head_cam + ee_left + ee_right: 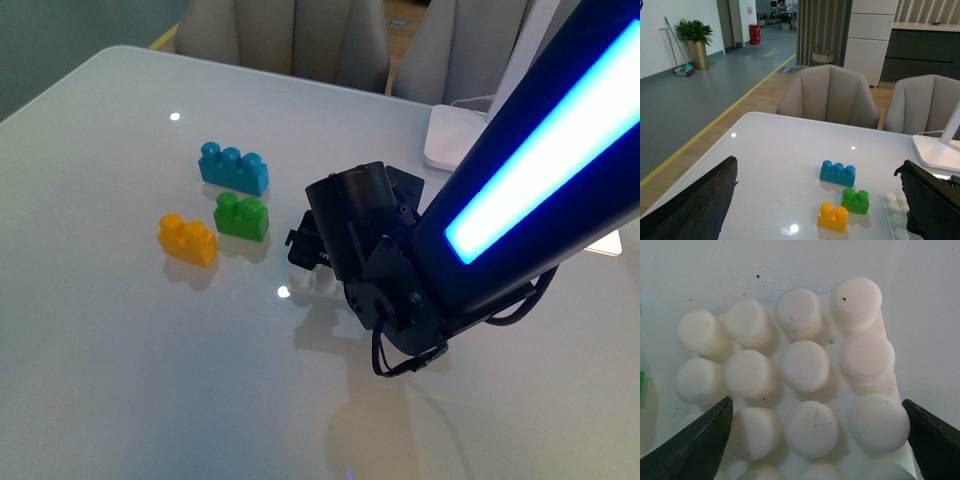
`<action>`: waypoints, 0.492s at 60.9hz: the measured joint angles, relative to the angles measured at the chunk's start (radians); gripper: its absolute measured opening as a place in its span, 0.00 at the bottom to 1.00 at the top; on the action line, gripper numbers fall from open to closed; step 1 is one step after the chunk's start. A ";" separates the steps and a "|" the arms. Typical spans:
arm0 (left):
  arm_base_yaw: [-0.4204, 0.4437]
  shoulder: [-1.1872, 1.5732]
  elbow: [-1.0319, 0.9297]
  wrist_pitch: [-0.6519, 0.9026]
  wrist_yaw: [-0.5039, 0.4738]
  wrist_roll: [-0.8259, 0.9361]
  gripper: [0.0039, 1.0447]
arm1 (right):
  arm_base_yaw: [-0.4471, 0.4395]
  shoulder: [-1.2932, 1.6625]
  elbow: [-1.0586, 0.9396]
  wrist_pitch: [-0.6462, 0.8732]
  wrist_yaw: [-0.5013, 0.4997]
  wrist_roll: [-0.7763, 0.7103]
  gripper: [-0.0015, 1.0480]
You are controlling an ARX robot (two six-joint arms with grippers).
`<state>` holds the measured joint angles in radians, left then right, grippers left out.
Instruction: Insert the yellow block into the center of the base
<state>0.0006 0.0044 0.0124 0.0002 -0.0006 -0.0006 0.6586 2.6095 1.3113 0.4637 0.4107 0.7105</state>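
Observation:
The yellow block (188, 240) (833, 217) lies on the white table, left of the green brick (242, 216) and in front of the blue brick (233, 168). The base (303, 284) is mostly covered by my right gripper (312, 255), which hangs low right over it. In the right wrist view the base's white studs (805, 365) fill the picture between the open fingers (695, 445) of my right gripper (817, 440). My left gripper (815, 212) is open, back from the bricks and holding nothing; the base's edge (895, 215) shows beside its finger. The left arm is out of the front view.
A white lamp foot (455, 135) (937, 150) stands at the table's back right. My right arm with its glowing blue strip (540, 170) crosses the right side. Two beige chairs (827, 97) stand behind the far edge.

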 joint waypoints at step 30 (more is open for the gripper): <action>0.000 0.000 0.000 0.000 0.000 0.000 0.93 | -0.108 -0.107 -0.106 0.056 -0.063 0.013 0.92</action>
<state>0.0006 0.0044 0.0124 0.0002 -0.0006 -0.0006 0.5503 2.5027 1.2053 0.5198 0.3473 0.7239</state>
